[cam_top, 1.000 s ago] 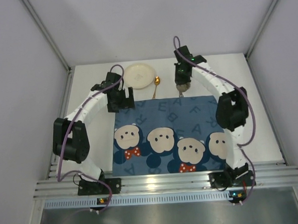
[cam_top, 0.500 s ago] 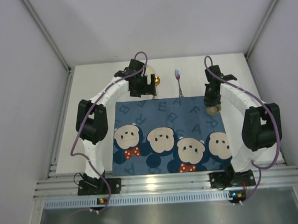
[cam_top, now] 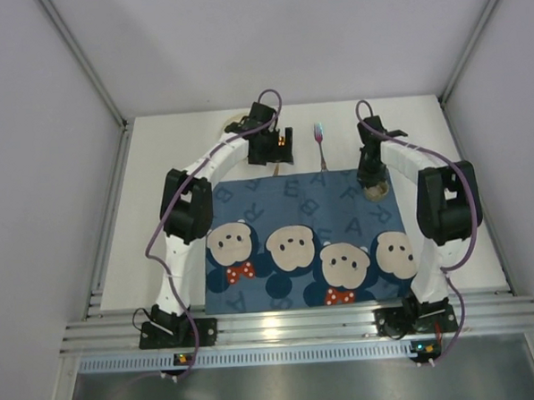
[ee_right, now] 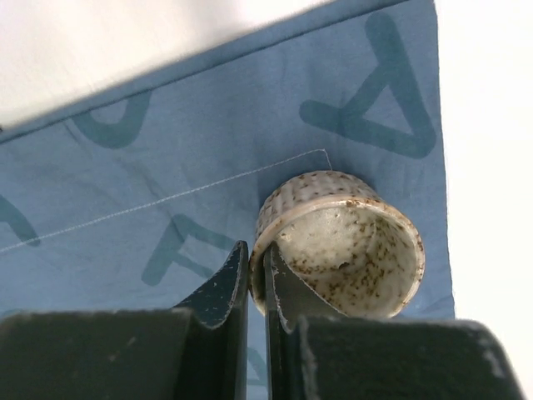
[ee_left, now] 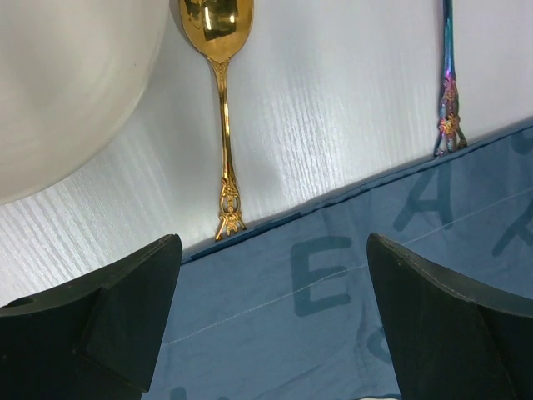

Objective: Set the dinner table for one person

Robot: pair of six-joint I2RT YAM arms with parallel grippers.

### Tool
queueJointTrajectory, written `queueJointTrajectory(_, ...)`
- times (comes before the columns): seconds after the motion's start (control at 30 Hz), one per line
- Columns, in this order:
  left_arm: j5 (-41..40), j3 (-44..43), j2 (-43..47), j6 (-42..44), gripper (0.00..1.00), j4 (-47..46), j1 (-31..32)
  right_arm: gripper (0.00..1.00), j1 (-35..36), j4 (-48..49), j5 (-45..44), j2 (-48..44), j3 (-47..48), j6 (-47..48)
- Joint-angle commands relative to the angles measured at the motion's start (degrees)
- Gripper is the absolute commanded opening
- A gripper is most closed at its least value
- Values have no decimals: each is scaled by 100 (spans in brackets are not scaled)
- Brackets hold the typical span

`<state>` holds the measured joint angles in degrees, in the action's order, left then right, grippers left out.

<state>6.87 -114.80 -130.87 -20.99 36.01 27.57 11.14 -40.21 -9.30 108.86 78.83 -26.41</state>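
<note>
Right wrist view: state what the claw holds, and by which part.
The right claw grips the speckled cup by its rim wall, one finger inside and one outside.

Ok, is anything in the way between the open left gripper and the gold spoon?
Nothing visible. The left gripper hangs open over the far edge of the placemat, and the gold spoon lies bare on the white table just beyond, the plate to one side and the fork to the other, neither covering it.
</note>
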Motion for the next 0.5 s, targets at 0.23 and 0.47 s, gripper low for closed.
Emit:
queueJointTrajectory(0.23, -573, -288, -387, 394, 97, -314, -6, 59, 178, -198, 332, -689, -104, 31)
queueJointTrajectory(0.47, -1206, -490, -580, 579, 93, -524, 11, 86, 336, -690, 403, -2173, -859, 13)
